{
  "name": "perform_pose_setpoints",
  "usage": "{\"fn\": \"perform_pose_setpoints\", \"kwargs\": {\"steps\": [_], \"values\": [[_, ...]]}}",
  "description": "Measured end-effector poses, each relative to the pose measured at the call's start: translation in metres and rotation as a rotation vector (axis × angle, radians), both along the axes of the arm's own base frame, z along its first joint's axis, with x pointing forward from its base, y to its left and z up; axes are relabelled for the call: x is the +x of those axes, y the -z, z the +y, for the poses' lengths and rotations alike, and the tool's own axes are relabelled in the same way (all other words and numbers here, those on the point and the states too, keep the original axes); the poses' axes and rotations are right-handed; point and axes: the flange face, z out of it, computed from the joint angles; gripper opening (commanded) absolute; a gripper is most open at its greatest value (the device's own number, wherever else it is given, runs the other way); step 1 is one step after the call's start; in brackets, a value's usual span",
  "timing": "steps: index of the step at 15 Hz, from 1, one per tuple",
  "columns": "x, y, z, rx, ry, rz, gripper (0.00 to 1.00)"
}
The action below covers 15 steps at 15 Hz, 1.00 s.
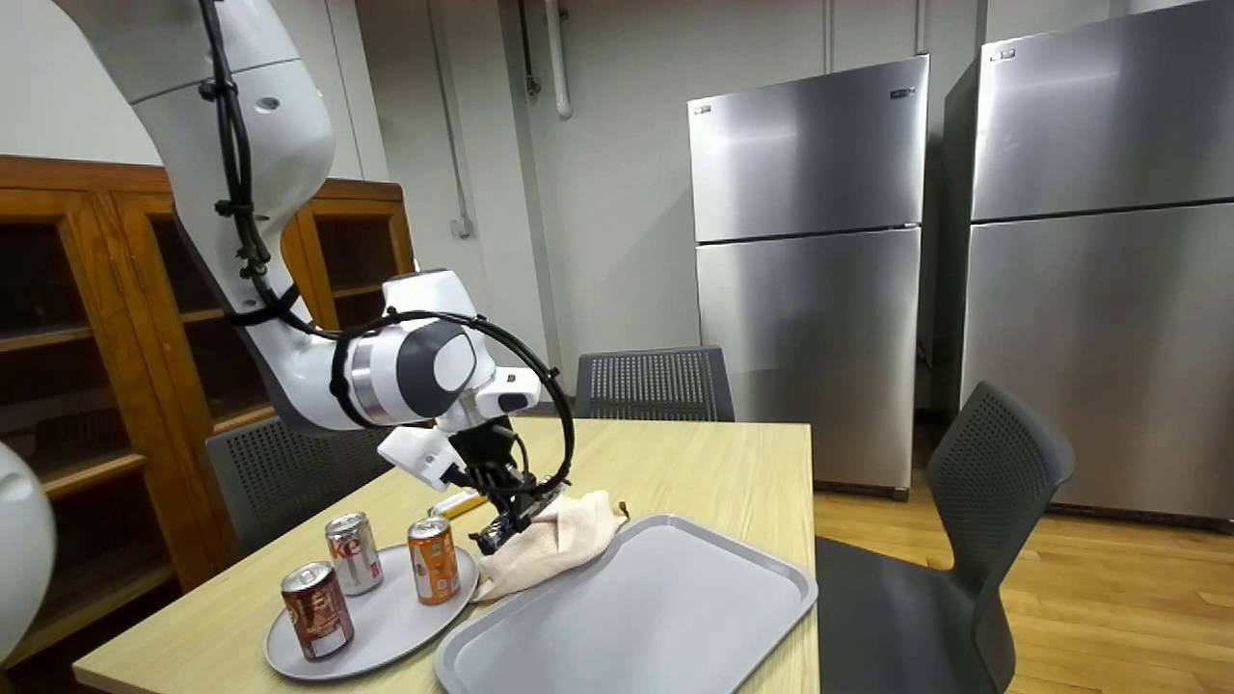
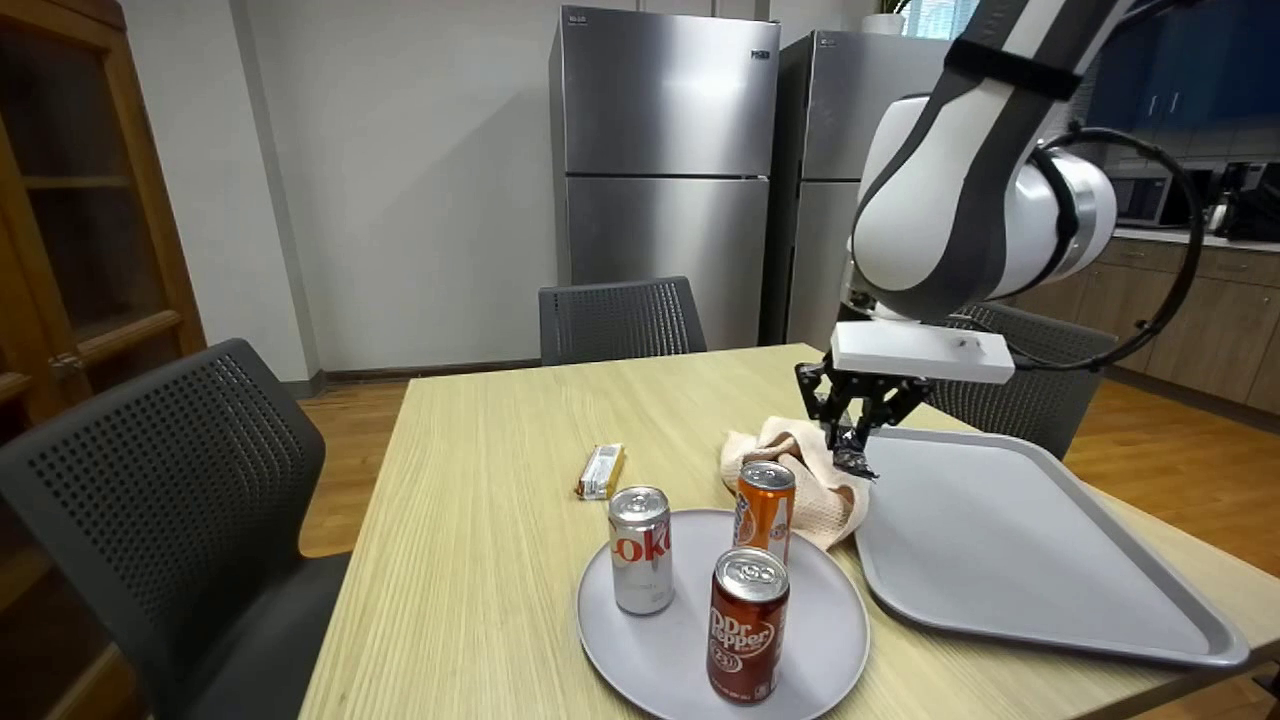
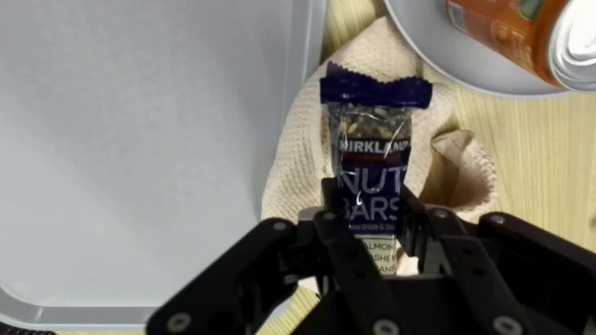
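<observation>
Gripping a nut bar (image 3: 373, 172) by its long edges, my pincer (image 3: 369, 200) stands only as far apart as that bar is wide, a narrow gap wholly filled by it. I hold the bar just beside the tray (image 1: 631, 617), over the crumpled cloth (image 2: 825, 505) that lies along the tray's edge. Whether the bar's lower end brushes that cloth, I cannot tell.

Just beside the same edge of the tray, a round plate (image 2: 825, 610) carries three upright cans: the orange can (image 2: 765, 510) is the closest to my bar, the Dr Pepper can (image 2: 748, 630) stands apart from that can, and the silver can (image 2: 641, 550) is farthest from the tray. Well apart from the tray, beyond the cloth, a yellow packet (image 2: 601, 472) lies on the table (image 2: 480, 500).

As I judge it, slipping is my main worry: the wrapper looks slick, I touch it over a short stretch, and its crimped end juts well past my fingers (image 3: 413, 207), so a knock against the tray's rim could twist it loose. Squeezing harder to stop that might crush the bar or split its film. Going low beside the tray could catch the cloth and drag it. A swing away from the tray, toward the plate, could topple the orange can.
</observation>
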Motion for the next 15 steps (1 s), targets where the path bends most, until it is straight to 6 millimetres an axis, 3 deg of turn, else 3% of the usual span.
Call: {"fn": "perform_pose_setpoints", "kwargs": {"steps": [7, 15], "values": [[0.044, -0.024, 0.049, 0.011, -0.041, -0.077, 0.07], [0.097, -0.027, 0.106, -0.023, -0.086, -0.107, 0.07]]}}
